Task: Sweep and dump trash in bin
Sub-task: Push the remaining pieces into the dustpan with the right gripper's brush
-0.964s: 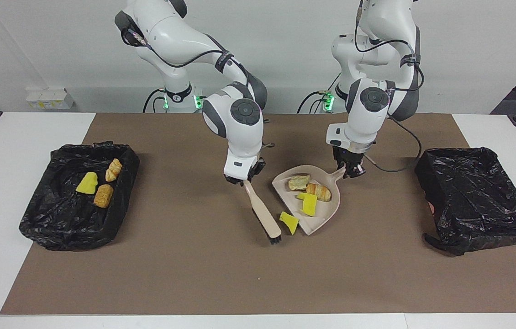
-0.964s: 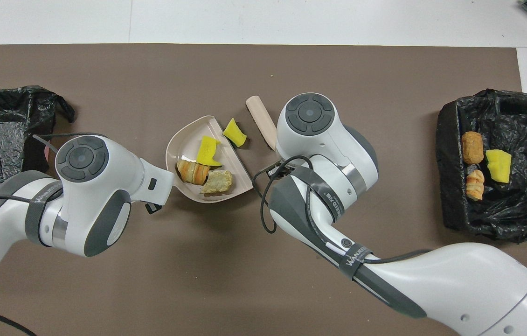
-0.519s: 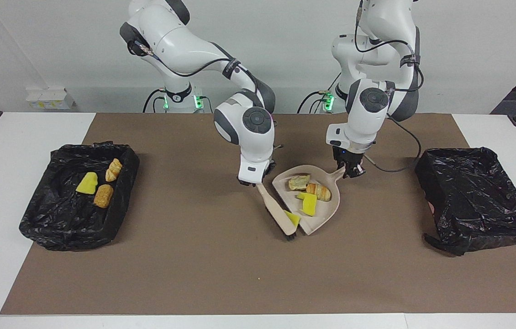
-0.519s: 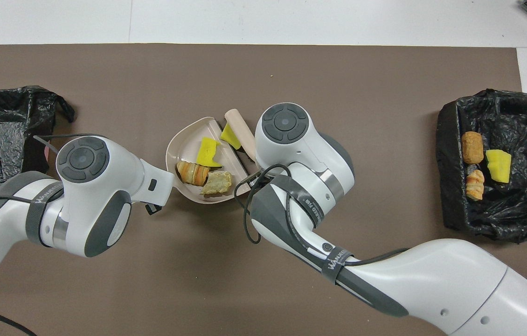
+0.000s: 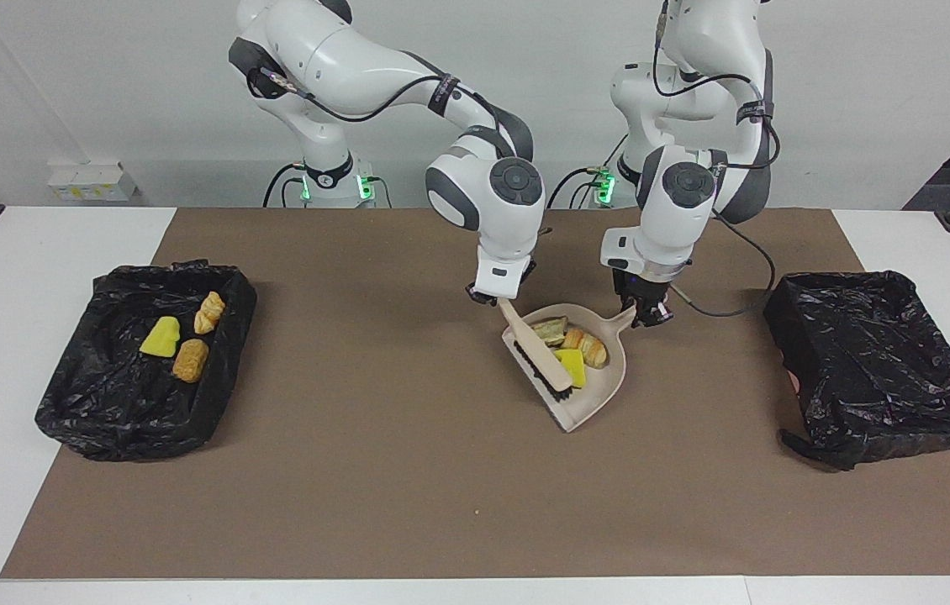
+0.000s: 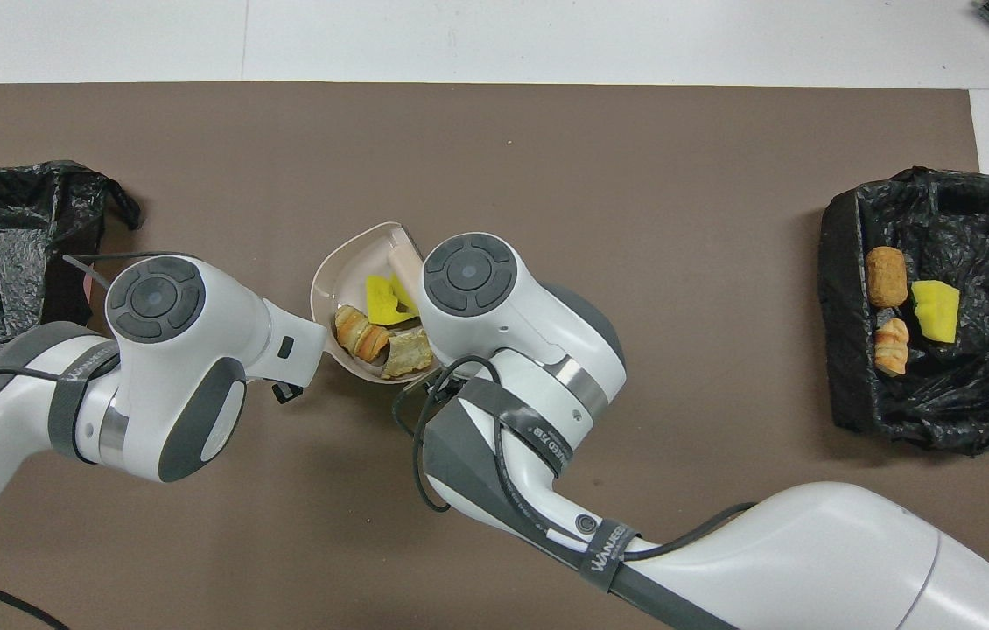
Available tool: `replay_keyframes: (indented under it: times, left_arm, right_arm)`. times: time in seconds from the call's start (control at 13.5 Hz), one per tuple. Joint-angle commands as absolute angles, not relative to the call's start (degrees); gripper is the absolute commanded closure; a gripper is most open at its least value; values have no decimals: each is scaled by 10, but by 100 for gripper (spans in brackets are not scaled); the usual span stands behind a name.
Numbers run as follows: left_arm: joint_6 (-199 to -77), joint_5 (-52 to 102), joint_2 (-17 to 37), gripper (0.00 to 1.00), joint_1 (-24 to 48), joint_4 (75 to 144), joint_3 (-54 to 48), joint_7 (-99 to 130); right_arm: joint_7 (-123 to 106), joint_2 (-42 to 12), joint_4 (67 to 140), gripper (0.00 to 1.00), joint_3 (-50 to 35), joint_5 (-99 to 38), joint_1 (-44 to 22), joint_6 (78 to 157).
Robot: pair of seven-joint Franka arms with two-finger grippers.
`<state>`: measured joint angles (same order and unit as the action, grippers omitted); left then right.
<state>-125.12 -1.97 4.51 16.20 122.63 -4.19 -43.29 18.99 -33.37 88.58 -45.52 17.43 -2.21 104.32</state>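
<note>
The beige dustpan (image 5: 597, 397) rests on the brown mat at the table's middle. My left gripper (image 5: 647, 313) is shut on its handle. My right gripper (image 5: 498, 296) is shut on the handle of the beige brush (image 5: 544, 361), whose black bristles lie across the pan's mouth. In the pan the trash is yellow sponge scraps (image 5: 573, 367) and two bread chunks (image 5: 591, 347). In the overhead view the pan (image 6: 337, 271), sponge (image 6: 381, 297) and bread (image 6: 359, 332) show beside my right wrist, which hides the gripper.
A black-lined bin (image 5: 105, 420) at the right arm's end holds a yellow sponge scrap (image 5: 160, 338) and two bread chunks (image 5: 190, 360). A second black-lined bin (image 5: 887, 370) stands at the left arm's end. The mat (image 5: 357, 487) shows no loose pieces.
My right gripper swept the brush toward the left arm's end, pushing the loose yellow sponge scrap off the mat into the dustpan. My left gripper and the pan stayed still.
</note>
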Motion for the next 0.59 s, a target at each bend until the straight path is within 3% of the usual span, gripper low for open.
replay_keyframes:
  times: [0.0,0.52]
  left_arm:
    - [-1251,-17,38,100,158,1223,-43,-409]
    - [-1251,-17,40,100,145,1217,-43,-416]
  right_arm:
    - [223,-326,904,100,-485,180,-16,1040]
    - [223,-308,898,100,-498,185,5,1051]
